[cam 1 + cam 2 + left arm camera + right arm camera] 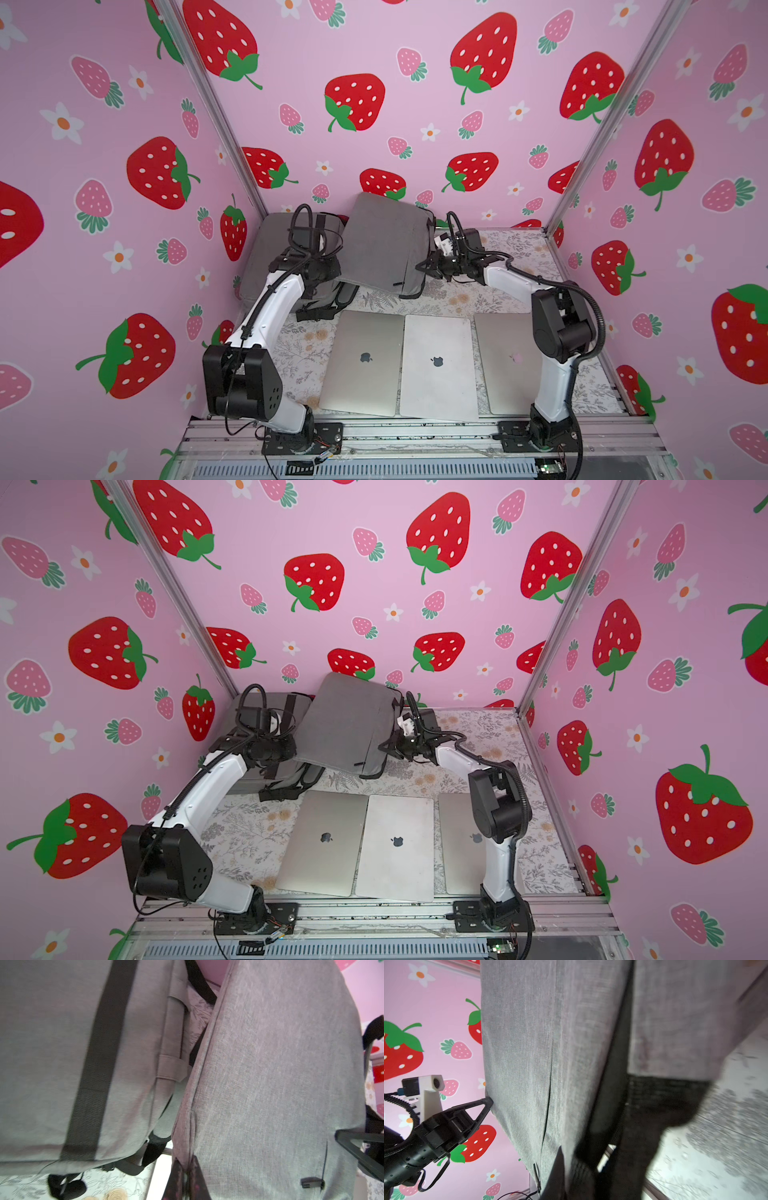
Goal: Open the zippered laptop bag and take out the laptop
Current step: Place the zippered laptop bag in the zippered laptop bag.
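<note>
Nearest, three silver laptops [365, 361] lie closed side by side on the worktop [457, 300], smooth metal on a flowered cloth. Behind them the laptop bag [386, 245] is held up tilted between both arms. The left tool [186, 1167] is clenched on its left seam, and the right tool [427, 266] pinches its right edge. The bag is a flat rectangle of rough grey woven fabric with black straps (only a small pocket zipper [325, 1159] shows, and it looks closed). I judge the opening is not yet done; whether a laptop is inside, I cannot tell. At the far left lies a second grey bag [270, 239].
</note>
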Action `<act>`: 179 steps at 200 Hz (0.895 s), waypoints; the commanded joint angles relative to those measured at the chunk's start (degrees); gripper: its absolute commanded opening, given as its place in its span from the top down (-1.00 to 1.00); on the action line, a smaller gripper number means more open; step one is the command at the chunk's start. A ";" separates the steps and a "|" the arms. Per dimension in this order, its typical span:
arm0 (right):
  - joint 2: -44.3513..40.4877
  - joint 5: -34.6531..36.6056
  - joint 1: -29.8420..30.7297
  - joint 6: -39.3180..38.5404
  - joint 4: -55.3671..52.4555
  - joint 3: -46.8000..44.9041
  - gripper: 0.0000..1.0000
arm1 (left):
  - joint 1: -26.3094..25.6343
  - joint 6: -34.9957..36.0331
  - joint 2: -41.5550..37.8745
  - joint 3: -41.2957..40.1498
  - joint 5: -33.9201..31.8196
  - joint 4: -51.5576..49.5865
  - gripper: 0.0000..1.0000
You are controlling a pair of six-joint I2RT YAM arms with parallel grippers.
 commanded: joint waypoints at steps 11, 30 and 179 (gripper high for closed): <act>5.48 0.15 3.94 1.02 -0.19 10.06 1.00 | 6.93 0.15 -3.19 -3.07 -0.29 -3.85 1.00; 9.48 0.38 5.79 1.87 -0.21 15.44 1.00 | 11.38 -0.06 -4.58 -5.18 -0.05 -3.16 1.00; 24.09 5.26 10.91 9.42 5.97 29.74 0.97 | 20.90 -1.22 -1.06 -5.61 4.21 -1.44 0.17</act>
